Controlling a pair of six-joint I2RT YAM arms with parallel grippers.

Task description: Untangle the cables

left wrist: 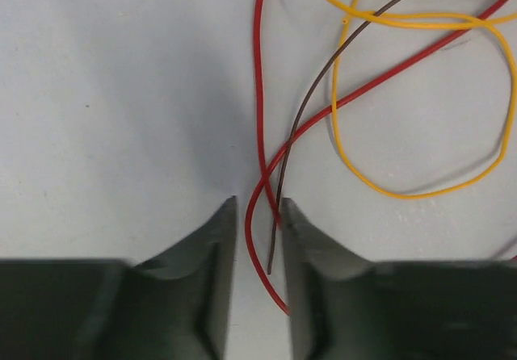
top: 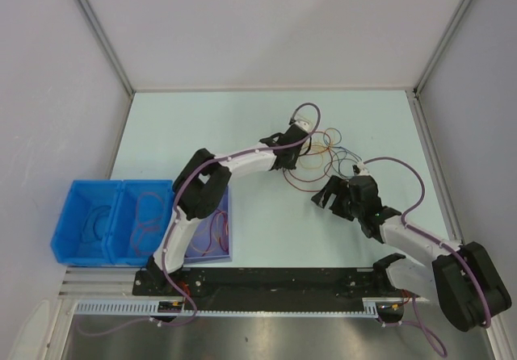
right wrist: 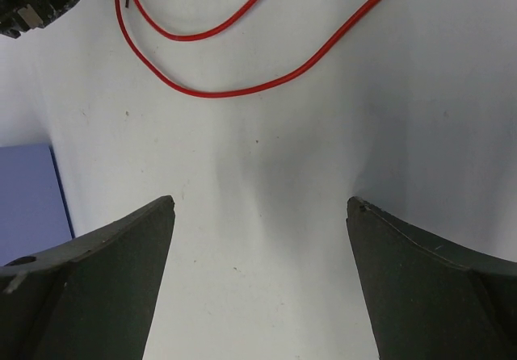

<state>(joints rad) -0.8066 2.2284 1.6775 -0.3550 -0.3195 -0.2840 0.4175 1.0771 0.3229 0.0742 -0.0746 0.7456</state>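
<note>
The cables (top: 327,154) lie in a loose tangle of red, yellow and dark loops at the table's middle right. My left gripper (top: 287,165) is down at the tangle's left edge. In the left wrist view its jaws (left wrist: 258,201) stand narrow but open around a red cable (left wrist: 258,94) and the free end of a brown cable (left wrist: 303,118); the red one touches the right finger. A yellow cable (left wrist: 339,118) loops to the right. My right gripper (top: 327,198) hovers wide open just below the tangle, nothing between its fingers (right wrist: 260,200). Red cable (right wrist: 218,94) lies ahead of it.
Two blue bins (top: 89,219) (top: 141,215) stand at the left, each holding cable loops. A lilac tray (top: 229,247) beside them holds more loops, partly under the left arm. Grey walls enclose the table on three sides.
</note>
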